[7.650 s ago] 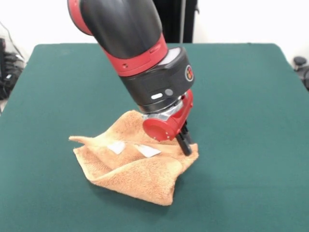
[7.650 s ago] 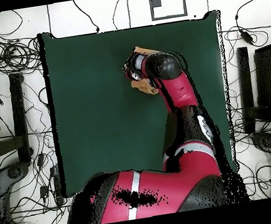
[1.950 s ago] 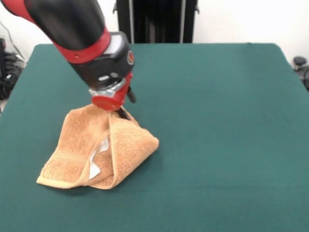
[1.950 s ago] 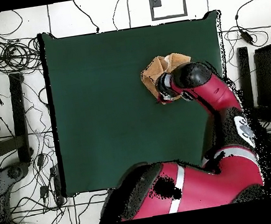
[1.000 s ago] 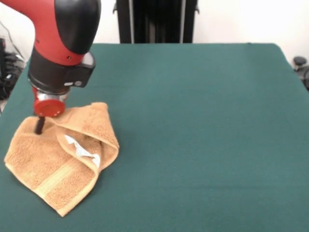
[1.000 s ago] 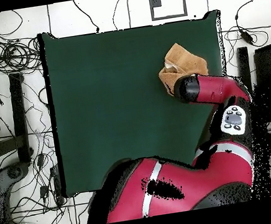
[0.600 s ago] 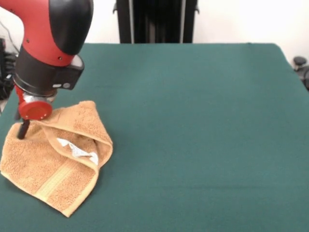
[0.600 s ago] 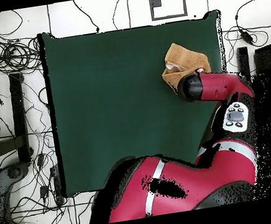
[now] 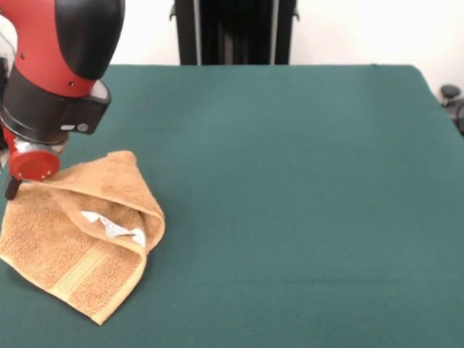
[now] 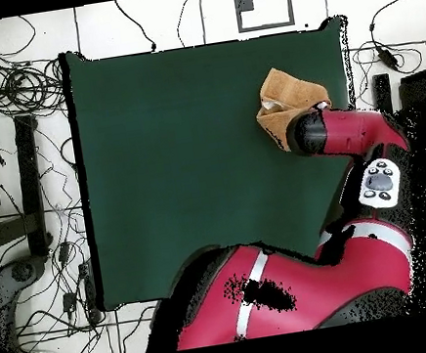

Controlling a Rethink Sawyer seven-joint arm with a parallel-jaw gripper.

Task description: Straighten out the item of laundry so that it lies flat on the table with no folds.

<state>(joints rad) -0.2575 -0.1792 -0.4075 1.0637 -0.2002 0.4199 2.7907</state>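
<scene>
Orange-tan terry hand towel [image 9: 69,235] lies at the dark green felt table [image 9: 304,188] left-front edge, one flap folded over; black-tipped gripper [image 9: 12,187] at its far corner, finger state indeterminate; unfolding underway, next: draw flap outward.

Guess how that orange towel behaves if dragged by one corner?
Probably floppy: the orange towel lies draped with one flap folded over. Likely light, so it should trail the gripper. The terry may catch on the felt-like table and bunch.
</scene>
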